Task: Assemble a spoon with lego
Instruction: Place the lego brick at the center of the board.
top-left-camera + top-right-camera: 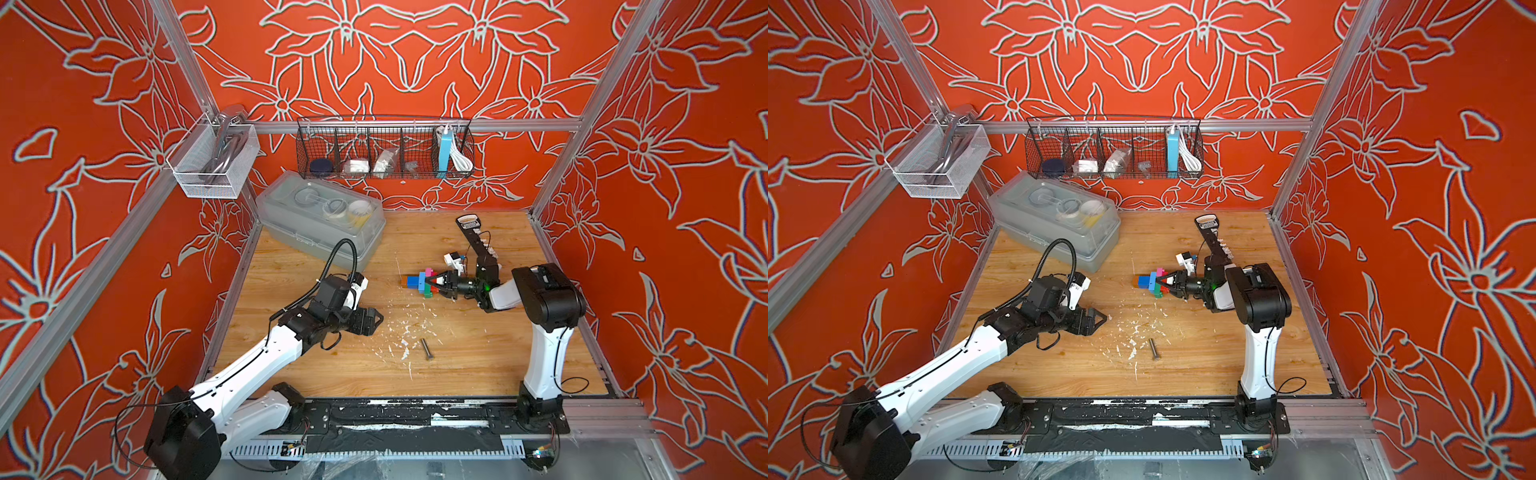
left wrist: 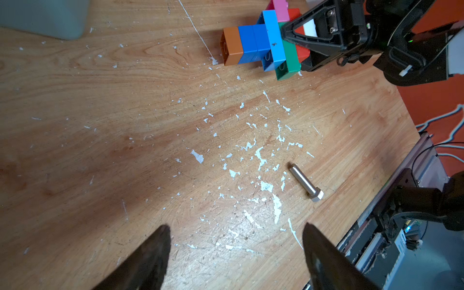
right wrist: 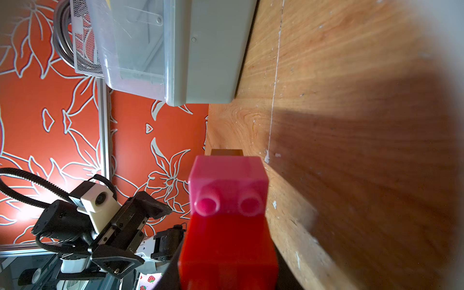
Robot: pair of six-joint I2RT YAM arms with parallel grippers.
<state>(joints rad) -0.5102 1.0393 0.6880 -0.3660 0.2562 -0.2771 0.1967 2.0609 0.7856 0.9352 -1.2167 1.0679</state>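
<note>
Spoon (image 1: 422, 283) of lego sits sideways near the middle of the tabletop (image 1: 478, 365), its wide head pinched in the right tool (image 1: 436, 285).

Reading from the left in both top views, your left tool (image 1: 376, 320) hangs low over the wood. Its jaws are spread with nothing between them, and it is well apart from the build. In the left wrist view its two dark fingertips (image 2: 160, 236) stand wide of each other above white-flecked boards.

Between the arms and nearer the front edge, a grey metal bolt (image 1: 427, 349) lies on its side, clear of both tools.

The spoon's narrow stem points toward your left arm. A brown brick (image 2: 232, 46) forms the tip, followed by two darker blue bricks (image 2: 251, 42). A light blue brick (image 2: 275, 37) crosses the stem where the head begins. Behind it, a green brick (image 2: 288, 60) juts toward the front of the tabletop and a pink brick (image 2: 281, 10) juts toward the back. A red brick (image 2: 301, 51) and a white brick (image 2: 309, 29) close the head.

The right tool's black fingers are pressed onto that red-and-white end. You cannot tell whether the stem rests on the wood or just clears it.

In the right wrist view, the pink studs and red plastic fill the foreground, with a sliver of brown beyond them.
</note>
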